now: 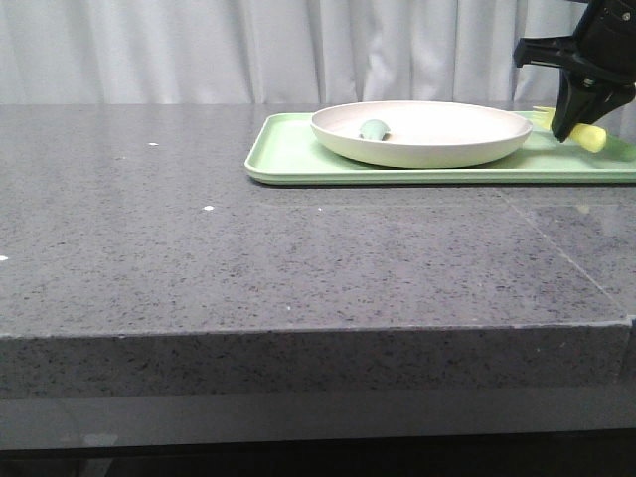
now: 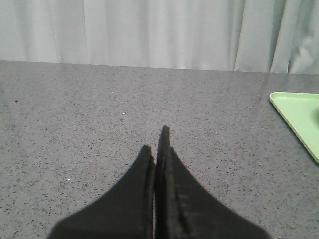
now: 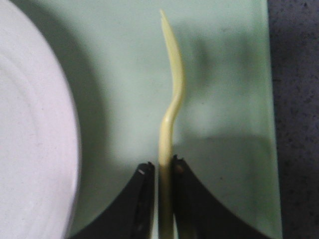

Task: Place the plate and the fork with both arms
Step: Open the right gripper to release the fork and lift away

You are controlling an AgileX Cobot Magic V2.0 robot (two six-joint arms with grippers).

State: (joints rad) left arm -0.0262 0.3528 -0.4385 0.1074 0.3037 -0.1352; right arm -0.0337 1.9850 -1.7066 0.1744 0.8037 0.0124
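The cream plate sits on the light-green tray at the far right of the table. A green spoon bowl lies inside it. My right gripper is over the tray's right end, beside the plate, shut on the pale-yellow fork. In the right wrist view the fork runs out from between the jaws of the right gripper, over the tray, with the plate alongside. My left gripper is shut and holds nothing, well up over bare table; the front view does not show it.
The grey speckled table stretches left and forward of the tray. A white curtain hangs behind. The tray's corner shows at the edge of the left wrist view. The table's right edge runs just past the tray.
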